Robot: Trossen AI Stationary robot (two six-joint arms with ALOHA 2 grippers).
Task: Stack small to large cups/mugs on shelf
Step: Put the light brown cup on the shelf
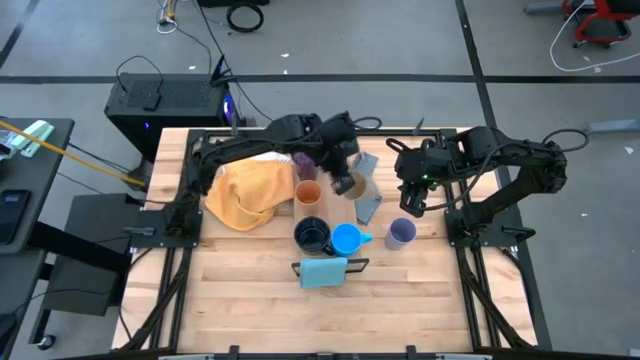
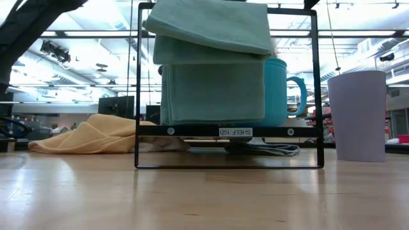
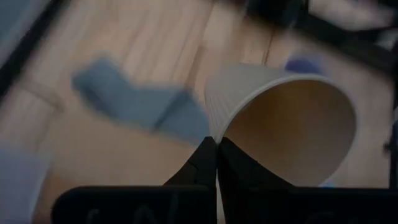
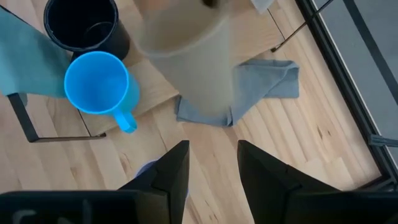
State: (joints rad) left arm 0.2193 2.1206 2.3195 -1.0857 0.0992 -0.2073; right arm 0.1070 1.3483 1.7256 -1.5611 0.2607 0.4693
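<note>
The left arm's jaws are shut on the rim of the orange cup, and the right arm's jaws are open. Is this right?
Not quite. The left gripper pinches the rim of the beige cup, as the left wrist view shows; the orange cup stands free. The right gripper is indeed open.

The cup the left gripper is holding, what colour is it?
Beige: the cup pinched at its rim by the left gripper, seen best in the left wrist view.

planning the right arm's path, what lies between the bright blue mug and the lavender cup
In the high view, only bare tabletop lies between the bright blue mug and the lavender cup; the mug's handle points into that gap.
</note>
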